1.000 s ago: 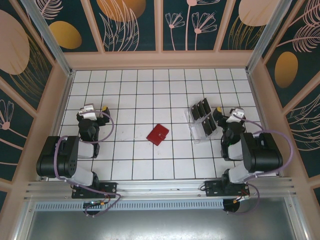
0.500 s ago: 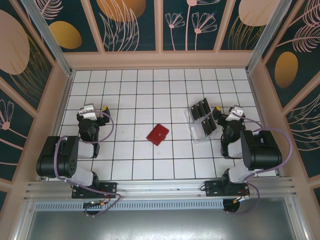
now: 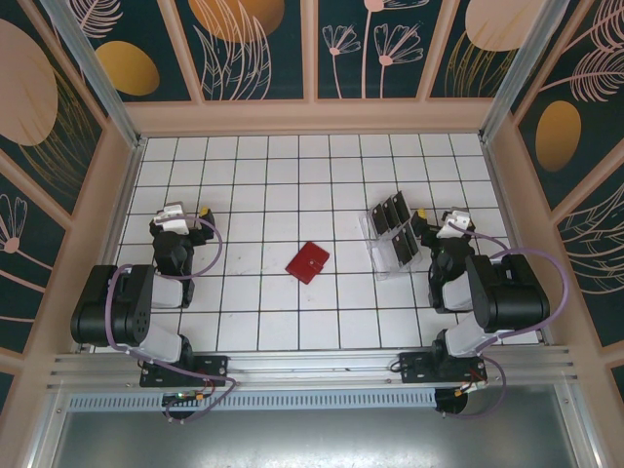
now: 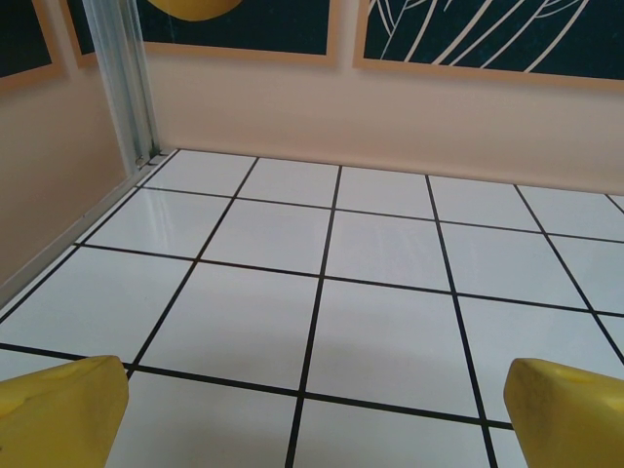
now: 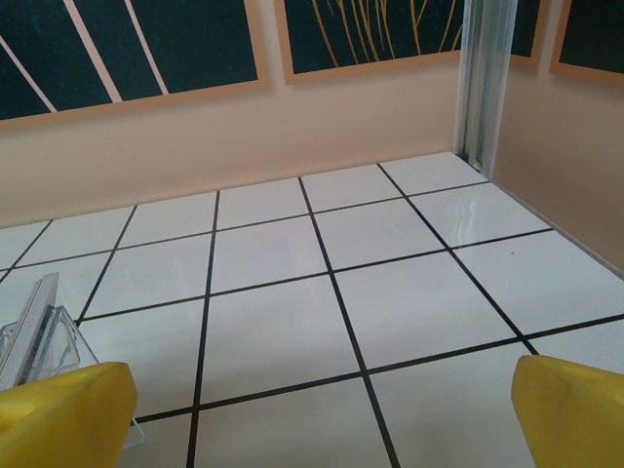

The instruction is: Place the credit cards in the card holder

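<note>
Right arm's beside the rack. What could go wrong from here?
The right end effector sits wide open close to the clear rack; it may nudge the rack or catch two of the closely spaced credit cards. The card holder lies loose mid-table, so it may slide when a card is pushed in.
</note>
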Controlling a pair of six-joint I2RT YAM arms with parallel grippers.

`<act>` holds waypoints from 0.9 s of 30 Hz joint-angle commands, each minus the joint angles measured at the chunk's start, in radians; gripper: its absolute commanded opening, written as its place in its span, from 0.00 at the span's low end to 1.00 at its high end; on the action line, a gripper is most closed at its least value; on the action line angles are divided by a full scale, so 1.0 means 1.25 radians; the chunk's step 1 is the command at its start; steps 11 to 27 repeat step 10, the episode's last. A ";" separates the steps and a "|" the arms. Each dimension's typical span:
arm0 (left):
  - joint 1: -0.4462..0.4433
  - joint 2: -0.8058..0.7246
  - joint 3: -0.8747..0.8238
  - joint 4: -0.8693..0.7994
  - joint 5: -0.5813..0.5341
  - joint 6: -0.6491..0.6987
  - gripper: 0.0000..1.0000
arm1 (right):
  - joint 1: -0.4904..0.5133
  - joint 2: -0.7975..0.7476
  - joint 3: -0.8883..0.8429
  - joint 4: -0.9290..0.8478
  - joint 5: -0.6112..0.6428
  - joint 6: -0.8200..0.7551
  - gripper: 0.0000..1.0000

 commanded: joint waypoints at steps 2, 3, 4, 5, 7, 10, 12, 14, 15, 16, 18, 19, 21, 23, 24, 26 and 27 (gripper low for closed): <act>0.005 0.008 0.015 0.016 0.007 0.012 0.99 | -0.048 0.006 0.054 -0.075 -0.097 0.010 0.99; 0.005 0.009 0.014 0.016 0.008 0.011 0.99 | -0.055 0.007 0.054 -0.072 -0.103 0.013 0.99; 0.004 0.008 0.015 0.016 0.008 0.011 0.99 | -0.049 0.006 0.052 -0.071 -0.103 0.010 0.99; 0.005 0.008 0.015 0.016 0.008 0.011 0.99 | -0.047 0.007 0.050 -0.067 -0.102 0.006 0.99; 0.004 0.008 0.014 0.018 0.008 0.011 0.99 | -0.037 0.007 0.047 -0.061 -0.086 0.001 0.99; 0.005 0.008 0.015 0.018 0.007 0.011 0.99 | -0.037 0.006 0.045 -0.057 -0.081 0.001 0.99; 0.005 0.008 0.015 0.018 0.007 0.011 0.99 | -0.037 0.006 0.045 -0.057 -0.081 0.001 0.99; 0.005 0.008 0.015 0.018 0.007 0.011 0.99 | -0.037 0.006 0.045 -0.057 -0.081 0.001 0.99; 0.005 0.008 0.015 0.018 0.007 0.011 0.99 | -0.037 0.006 0.045 -0.057 -0.081 0.001 0.99; 0.005 0.008 0.015 0.018 0.007 0.011 0.99 | -0.037 0.006 0.045 -0.057 -0.081 0.001 0.99; 0.005 0.008 0.015 0.018 0.007 0.011 0.99 | -0.037 0.006 0.045 -0.057 -0.081 0.001 0.99; 0.005 0.008 0.015 0.018 0.007 0.011 0.99 | -0.037 0.006 0.045 -0.057 -0.081 0.001 0.99; 0.005 0.008 0.015 0.018 0.007 0.011 0.99 | -0.037 0.006 0.045 -0.057 -0.081 0.001 0.99; 0.005 0.008 0.015 0.018 0.007 0.011 0.99 | -0.037 0.006 0.045 -0.057 -0.081 0.001 0.99; 0.005 0.008 0.015 0.018 0.007 0.011 0.99 | -0.037 0.006 0.045 -0.057 -0.081 0.001 0.99; 0.005 0.008 0.015 0.018 0.007 0.011 0.99 | -0.037 0.006 0.045 -0.057 -0.081 0.001 0.99; 0.005 0.008 0.015 0.018 0.007 0.011 0.99 | -0.037 0.006 0.045 -0.057 -0.081 0.001 0.99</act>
